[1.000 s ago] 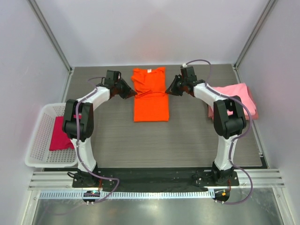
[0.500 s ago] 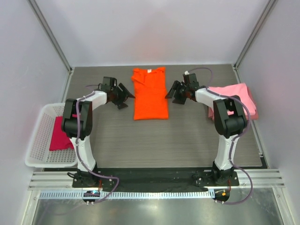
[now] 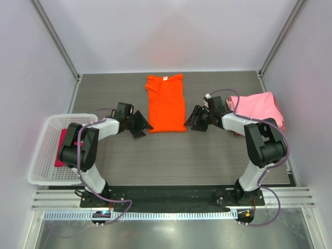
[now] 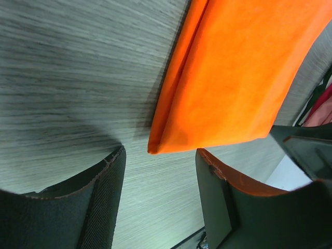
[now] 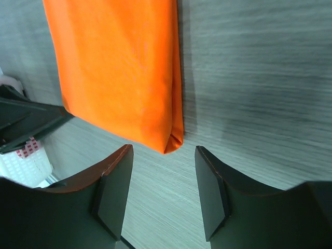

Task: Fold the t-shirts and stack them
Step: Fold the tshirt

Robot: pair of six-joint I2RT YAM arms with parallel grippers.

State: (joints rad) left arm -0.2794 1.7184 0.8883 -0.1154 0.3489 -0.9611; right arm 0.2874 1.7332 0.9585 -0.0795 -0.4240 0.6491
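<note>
A bright orange t-shirt (image 3: pixel 166 106) lies folded into a long narrow strip at the table's middle, collar toward the far side. My left gripper (image 3: pixel 144 128) is open beside its near left corner. In the left wrist view that orange t-shirt (image 4: pixel 233 78) has its folded corner just ahead of the open left gripper (image 4: pixel 160 156), not touching it. My right gripper (image 3: pixel 188 124) is open at the near right corner. There too the orange t-shirt (image 5: pixel 119 67) ends just short of the open right gripper (image 5: pixel 164 155). A pink t-shirt (image 3: pixel 259 106) lies at the right. A magenta t-shirt (image 3: pixel 64 150) sits in the basket.
A white lattice basket (image 3: pixel 39 155) stands at the table's left edge, beside the left arm's base. The pink t-shirt lies close behind the right arm's forearm. Grey walls and metal posts enclose the table on three sides.
Both grippers were shut at the shirt's far sides a second ago. They have opened, let go and moved toward me along the shirt's edges to its near corners.
</note>
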